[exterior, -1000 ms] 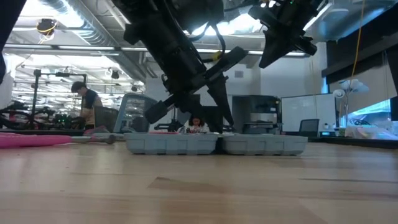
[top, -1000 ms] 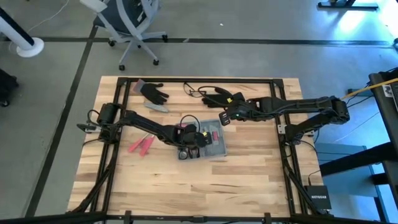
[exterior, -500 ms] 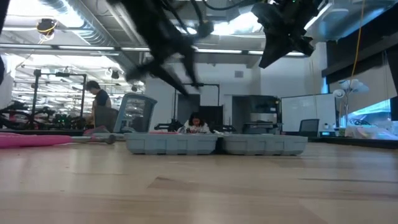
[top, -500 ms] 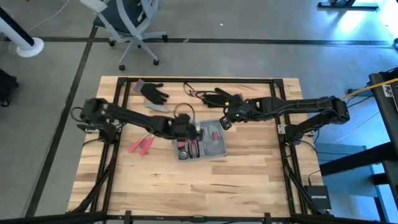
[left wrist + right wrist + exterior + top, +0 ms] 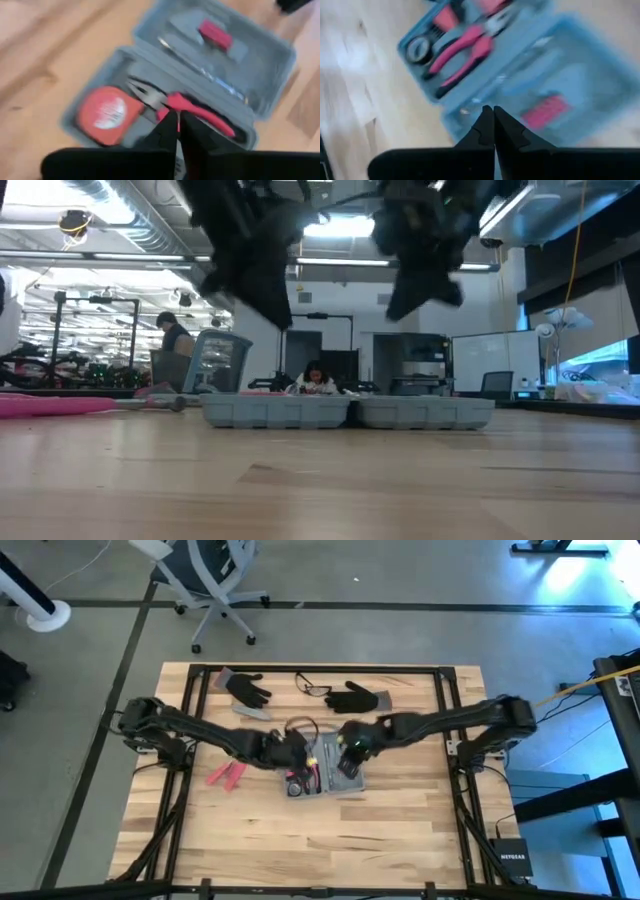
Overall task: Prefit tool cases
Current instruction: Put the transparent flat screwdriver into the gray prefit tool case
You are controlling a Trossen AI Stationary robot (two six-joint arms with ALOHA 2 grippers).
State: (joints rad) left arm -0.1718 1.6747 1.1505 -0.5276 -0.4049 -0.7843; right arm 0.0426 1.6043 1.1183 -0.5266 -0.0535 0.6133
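While the tool case (image 5: 335,767) lies opened flat near the middle of the tabletop (image 5: 400,830), both my arms hang above it. My left gripper (image 5: 297,752) hovers over the case's left half with its fingers (image 5: 167,131) pressed together and holding nothing; below them that half carries red-handled pliers (image 5: 195,111) and a round red tape measure (image 5: 104,115). My right gripper (image 5: 350,748) is over the right half, its fingers (image 5: 485,127) likewise pressed together and empty, and a small red piece (image 5: 546,111) sits in the half under it. On the bare wood to the left of the case lie loose pink-red tools (image 5: 227,774). Toward the far edge rest two black gloves (image 5: 246,688) (image 5: 355,698), with a pair of glasses (image 5: 313,689) between them.
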